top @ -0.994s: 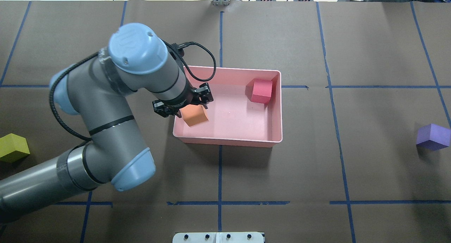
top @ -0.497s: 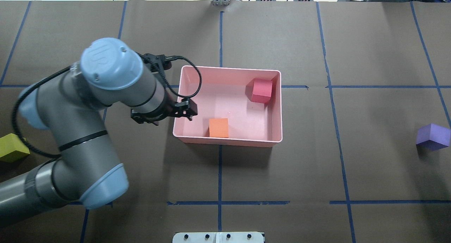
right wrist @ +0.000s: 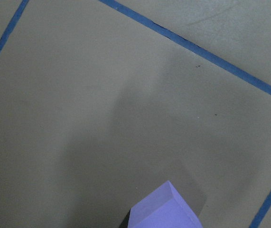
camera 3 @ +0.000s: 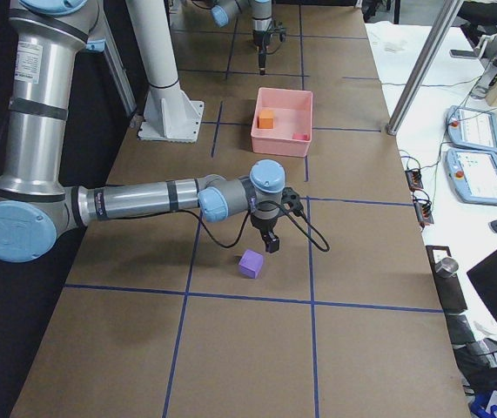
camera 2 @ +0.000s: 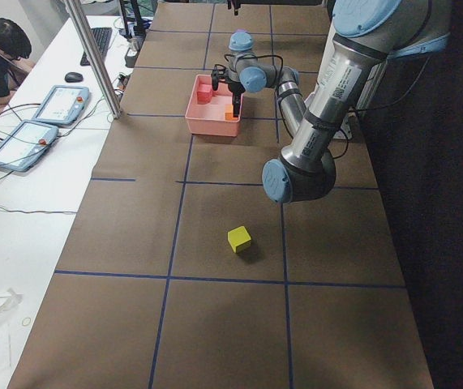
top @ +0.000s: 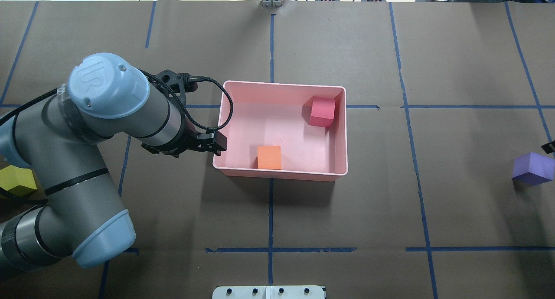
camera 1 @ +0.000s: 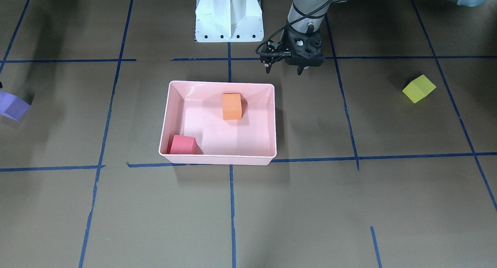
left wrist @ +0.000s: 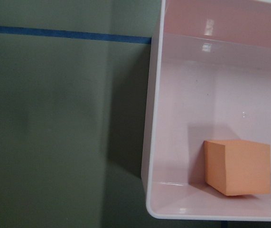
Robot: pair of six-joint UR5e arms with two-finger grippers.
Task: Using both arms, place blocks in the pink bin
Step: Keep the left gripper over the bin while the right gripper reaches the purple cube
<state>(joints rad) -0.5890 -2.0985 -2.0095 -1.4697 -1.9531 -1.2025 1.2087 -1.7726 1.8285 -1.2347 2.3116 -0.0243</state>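
So our left gripper just dropped the small orange foam cube into the shallow pink plastic bin with the red foam cube and backed out, jaws apart, empty. Two down. The right gripper is by the purple foam cube, open and empty.

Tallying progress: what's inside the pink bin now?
Inside the pink bin: the orange block by the robot-side wall and the red block in the far right corner. Nothing else shows; the overhead and front views together leave no floor covered.
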